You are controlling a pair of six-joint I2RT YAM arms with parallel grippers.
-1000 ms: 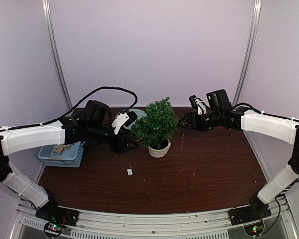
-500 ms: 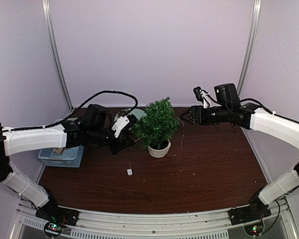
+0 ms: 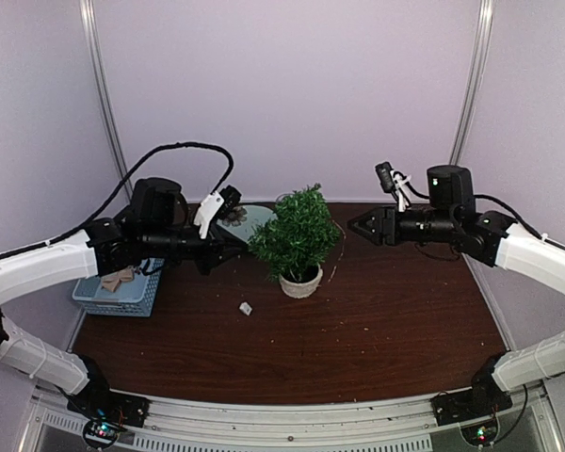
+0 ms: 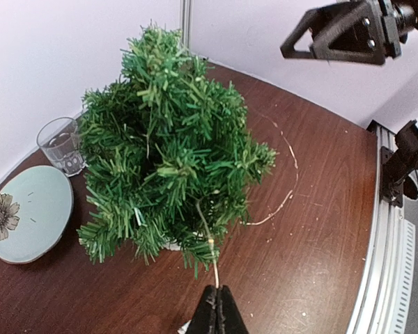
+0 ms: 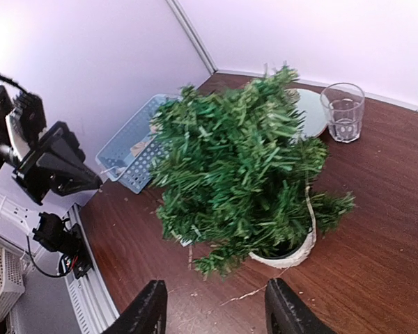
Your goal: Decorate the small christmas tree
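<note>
The small christmas tree (image 3: 297, 235), bushy dark green in an off-white pot (image 3: 301, 283), stands mid-table. A thin pale wire (image 4: 210, 240) runs out of its lower branches. My left gripper (image 4: 218, 292) is shut on the end of that wire, just in front of the tree. In the top view the left gripper (image 3: 232, 245) sits left of the tree. More of the wire (image 4: 290, 195) curves over the table to the right of the tree. My right gripper (image 5: 216, 314) is open and holds nothing. Seen from above, the right gripper (image 3: 358, 226) hovers to the tree's right, apart from it.
A clear glass cup (image 4: 61, 145) and a pale plate with a flower print (image 4: 28, 212) sit at the back left of the tree. A blue perforated basket (image 3: 122, 287) stands at the left edge. A small white piece (image 3: 246, 308) lies on the table in front of the tree.
My left gripper has shut on the wire and lifted. My right arm has lifted and moved right, away from the tree. The small white piece has shifted slightly toward the tree.
</note>
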